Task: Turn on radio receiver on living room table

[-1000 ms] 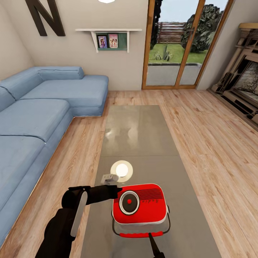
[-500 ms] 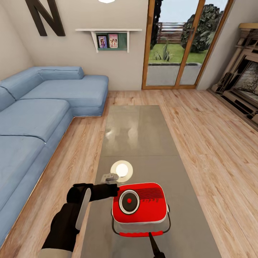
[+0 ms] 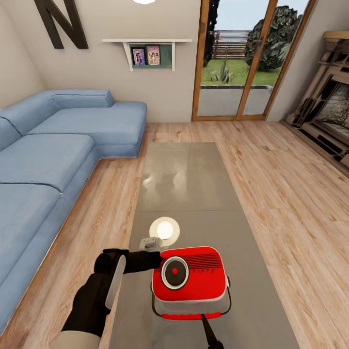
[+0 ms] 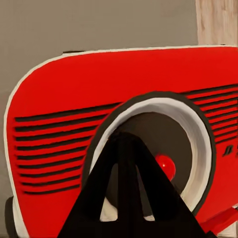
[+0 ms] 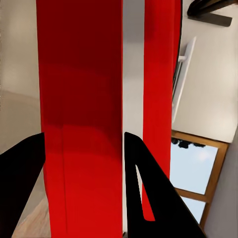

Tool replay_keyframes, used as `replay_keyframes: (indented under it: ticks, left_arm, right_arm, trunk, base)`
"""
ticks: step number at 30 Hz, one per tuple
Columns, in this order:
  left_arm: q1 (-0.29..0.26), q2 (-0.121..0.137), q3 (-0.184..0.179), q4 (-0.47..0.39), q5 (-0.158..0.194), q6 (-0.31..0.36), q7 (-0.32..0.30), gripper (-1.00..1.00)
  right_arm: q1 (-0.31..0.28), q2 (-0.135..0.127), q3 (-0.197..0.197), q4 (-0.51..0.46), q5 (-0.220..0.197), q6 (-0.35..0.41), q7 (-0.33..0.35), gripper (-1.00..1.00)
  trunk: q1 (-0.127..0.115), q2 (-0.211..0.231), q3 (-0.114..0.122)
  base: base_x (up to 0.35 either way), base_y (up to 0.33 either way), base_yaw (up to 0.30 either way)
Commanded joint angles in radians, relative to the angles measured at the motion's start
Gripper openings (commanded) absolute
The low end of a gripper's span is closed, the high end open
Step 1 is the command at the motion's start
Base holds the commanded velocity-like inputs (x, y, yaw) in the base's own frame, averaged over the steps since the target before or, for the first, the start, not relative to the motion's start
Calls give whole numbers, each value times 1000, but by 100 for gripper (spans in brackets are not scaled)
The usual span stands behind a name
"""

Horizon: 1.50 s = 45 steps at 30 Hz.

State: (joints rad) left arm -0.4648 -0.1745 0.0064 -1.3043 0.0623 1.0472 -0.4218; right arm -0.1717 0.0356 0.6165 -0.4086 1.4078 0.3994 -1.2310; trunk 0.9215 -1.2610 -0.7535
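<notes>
The red radio receiver point(image 3: 190, 281) shows large at the near end of the table point(image 3: 186, 179), its round dial facing up at me and its wire handle looping round it. My left gripper point(image 3: 159, 260) reaches in from the left, shut, its joined fingertips at the edge of the dial point(image 4: 163, 163). In the left wrist view the left gripper point(image 4: 124, 141) points straight at the dial's dark centre. My right gripper point(image 5: 84, 144) has the radio's red handle between its two fingers, and one dark finger point(image 3: 208, 333) shows at the radio's near edge.
A round white lamp reflection point(image 3: 165, 230) glints on the table just beyond the radio. The long blue sofa point(image 3: 53, 160) runs along the left, with wood floor point(image 3: 286, 194) on both sides. A fireplace point(image 3: 329, 111) stands at the right and glass doors point(image 3: 242, 63) at the back.
My left forearm has swung a little to the right, closer to the radio, while its gripper stays at the dial's edge. The radio and right gripper have barely moved.
</notes>
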Motion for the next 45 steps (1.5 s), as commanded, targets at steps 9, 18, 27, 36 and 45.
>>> replay_keyframes:
  ticks: [9,18,27,36,45]
  left_arm:
    - [-1,0,-4,69,69,0,3,-100]
    - [-1,0,-6,73,75,0,3,-100]
    - [-1,0,-11,125,122,0,4,-100]
    - [-2,0,-15,137,131,0,5,-100]
    - [-2,0,-16,127,152,0,5,-100]
  right_arm:
    - [0,1,1,-1,2,4,-3,-100]
    - [0,2,1,-1,2,4,-4,-100]
    - [0,4,0,-1,2,4,-4,-100]
    - [0,3,0,-1,2,5,-4,-100]
    - [0,2,0,-1,1,4,11,-100]
  trunk:
    - [0,0,0]
    - [0,0,0]
    - [0,0,0]
    - [0,0,0]
    - [0,0,0]
  base:
    - [0,0,0]
    - [0,0,0]
    - [0,0,0]
    - [0,0,0]
    - [0,0,0]
